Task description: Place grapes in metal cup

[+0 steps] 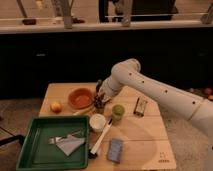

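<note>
pincer (98,99) directly over metal cup (99,106)

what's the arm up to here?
The white robot arm reaches over the wooden table, and its gripper is low by the metal cup, next to the orange bowl. The green cup and white cup stand just in front. No grapes can be made out, so it's unclear if they're in the cup yet. A green tray sits at the front left.
</note>
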Controlling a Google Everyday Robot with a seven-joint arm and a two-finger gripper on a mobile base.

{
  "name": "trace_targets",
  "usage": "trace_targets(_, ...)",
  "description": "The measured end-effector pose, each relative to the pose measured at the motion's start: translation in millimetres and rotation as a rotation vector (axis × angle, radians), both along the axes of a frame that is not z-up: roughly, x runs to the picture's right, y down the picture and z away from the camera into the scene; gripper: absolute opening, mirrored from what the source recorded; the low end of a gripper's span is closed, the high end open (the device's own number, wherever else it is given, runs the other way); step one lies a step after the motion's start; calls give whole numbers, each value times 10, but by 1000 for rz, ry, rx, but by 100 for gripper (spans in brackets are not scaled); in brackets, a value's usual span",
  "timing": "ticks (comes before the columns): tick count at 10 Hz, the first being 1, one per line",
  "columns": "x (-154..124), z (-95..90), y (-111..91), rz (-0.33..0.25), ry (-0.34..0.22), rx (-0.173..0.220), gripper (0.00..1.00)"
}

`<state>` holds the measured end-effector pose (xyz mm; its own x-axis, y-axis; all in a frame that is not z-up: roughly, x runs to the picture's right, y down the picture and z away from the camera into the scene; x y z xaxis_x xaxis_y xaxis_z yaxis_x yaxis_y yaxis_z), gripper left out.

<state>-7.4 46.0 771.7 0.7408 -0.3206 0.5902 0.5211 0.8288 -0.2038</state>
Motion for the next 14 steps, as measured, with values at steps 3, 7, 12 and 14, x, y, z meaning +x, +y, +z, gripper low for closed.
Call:
trace_targets(3,29,-51,-20,-93,-95,0,0)
trace_targets(7,-31,-16,-29,-253,-140,15,0)
trace_targets(12,-57,138,-86,-358,-151,42,0)
trace_targets(14,-18,204,-87,-362,-173,19,0)
